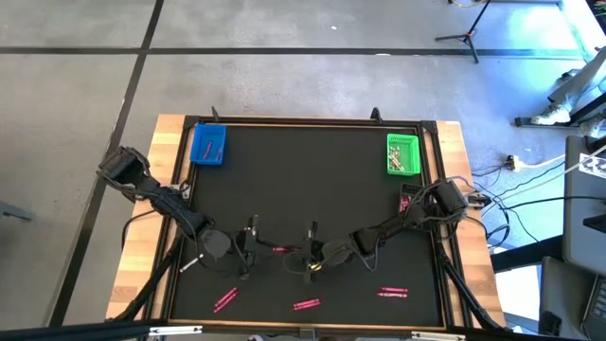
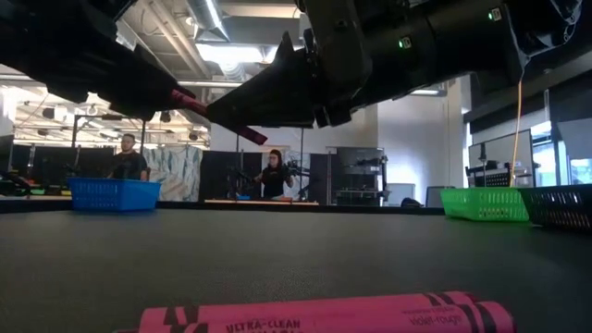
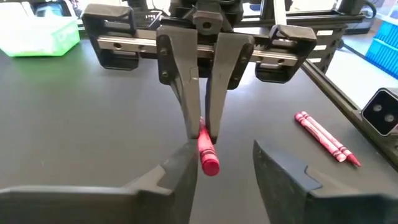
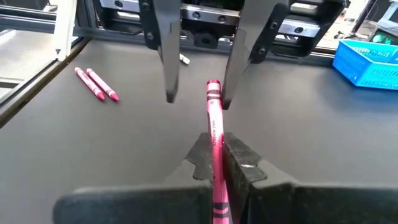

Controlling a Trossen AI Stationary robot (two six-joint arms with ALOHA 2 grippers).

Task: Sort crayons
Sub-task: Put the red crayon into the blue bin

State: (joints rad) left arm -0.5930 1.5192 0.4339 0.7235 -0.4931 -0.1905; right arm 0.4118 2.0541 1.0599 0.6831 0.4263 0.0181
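Landmark: the black mat (image 1: pixel 312 180), with both arms meeting over its near-centre.

- Held crayon (image 4: pixel 215 134): magenta, paper-wrapped, carried above the mat's near-centre, not touching the surface. It is pinched lengthwise in the right gripper (image 4: pixel 219 163), whose fingers are closed on it, with the free end poking out ahead.
- Left gripper (image 3: pixel 224 165): facing the right one, fingers spread apart with the crayon's tip reaching toward the gap between them. Nothing is held. This looks like a hand-over in the making.
- Loose crayons, magenta, on the mat's near strip: one pair (image 1: pixel 393 293) toward the right, one pair (image 1: pixel 306 305) near the middle, one pair (image 1: pixel 224 300) toward the left; a white one lies at the mat's left.
- Blue tray (image 1: pixel 208 144): far-left corner of the mat.
- Green tray (image 1: pixel 403 155): far-right corner of the mat; holds some small items, too small to identify.
- People: two, standing well beyond the table, plus a third whose legs show at the right.

Handling note, by judgement: the crayon is light, stiff and brittle, with a waxy body and a paper sleeve that gives fair grip. Best taken across the wrapped middle with a mild squeeze; a pinch at the bare tip risks slipping or snapping. Being round, it will roll if dropped on the mat.
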